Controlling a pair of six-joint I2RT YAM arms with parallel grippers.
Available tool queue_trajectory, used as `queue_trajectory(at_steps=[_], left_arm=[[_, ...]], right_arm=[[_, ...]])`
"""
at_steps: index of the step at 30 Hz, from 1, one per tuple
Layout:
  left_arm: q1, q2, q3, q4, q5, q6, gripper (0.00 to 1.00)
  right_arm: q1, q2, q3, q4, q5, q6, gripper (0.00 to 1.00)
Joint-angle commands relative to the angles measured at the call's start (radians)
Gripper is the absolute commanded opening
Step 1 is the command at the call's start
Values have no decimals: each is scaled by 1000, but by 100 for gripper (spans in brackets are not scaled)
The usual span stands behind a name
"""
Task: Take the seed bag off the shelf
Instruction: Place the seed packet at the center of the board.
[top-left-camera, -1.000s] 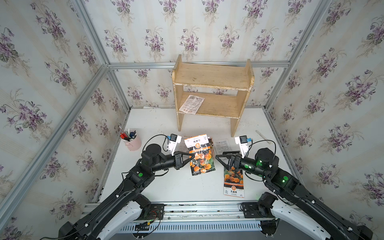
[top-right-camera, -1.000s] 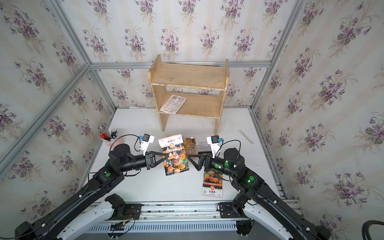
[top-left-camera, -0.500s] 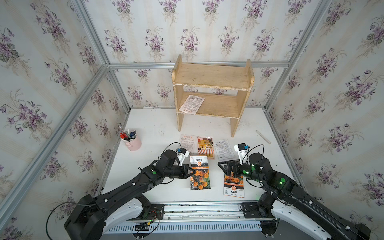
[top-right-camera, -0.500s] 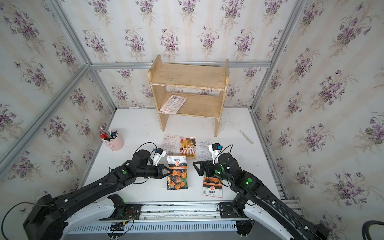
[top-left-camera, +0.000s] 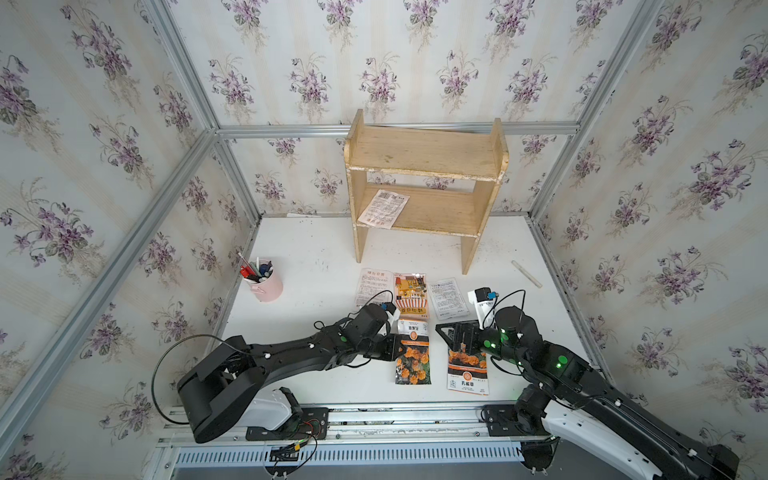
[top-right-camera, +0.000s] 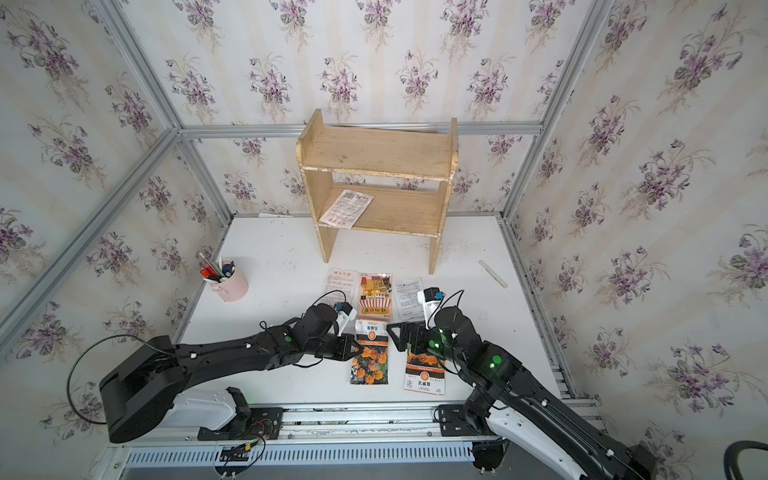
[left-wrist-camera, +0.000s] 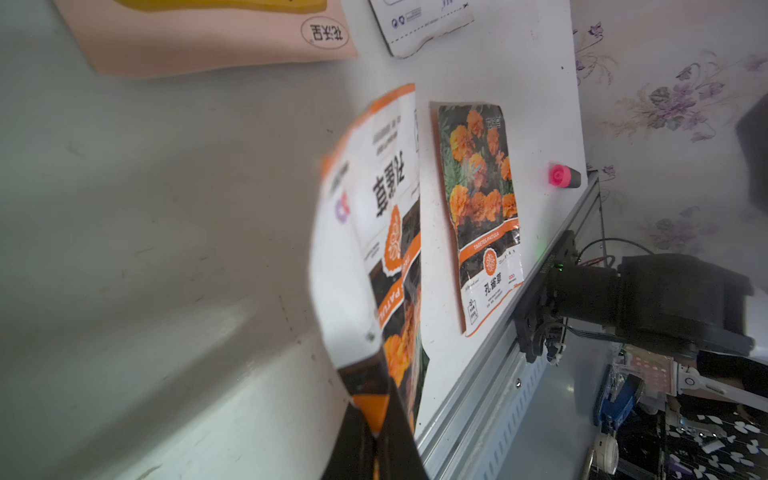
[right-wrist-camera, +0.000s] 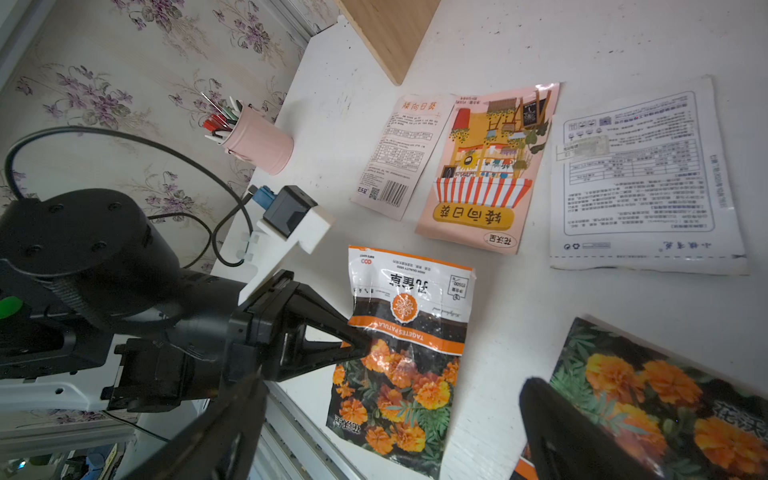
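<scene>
Left tool (top-left-camera: 396, 347) pressed together, pinching left edge of marigold seed bag (top-left-camera: 412, 353). Bag off shelf (top-left-camera: 424, 153), mostly resting on white table (top-left-camera: 316, 249) near front rail (pinched edge curls upward in left wrist view). Right tool (top-left-camera: 445, 340) spread wide, holding nothing, above top end of second marigold bag (top-left-camera: 467, 370), which lies just beside first. Printed packet (top-left-camera: 383, 208) on shelf lower tier, corner overhanging front edge. Row of packets (top-left-camera: 410, 293) flat between shelf and tools. Pink cup (top-left-camera: 262, 282) with pens near left wall.
</scene>
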Motion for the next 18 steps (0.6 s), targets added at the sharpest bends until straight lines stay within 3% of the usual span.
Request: queue_trajectory(at_steps=[1, 9, 18], left_arm=[[-12, 63, 22, 5, -50, -10, 0], [-25, 156, 70, -35, -102, 0, 0], [-29, 189, 106, -84, -124, 6, 24]], right_arm=[[0, 6, 0, 15, 15, -4, 100], [0, 19, 9, 8, 20, -16, 100], [0, 19, 14, -2, 27, -22, 100]])
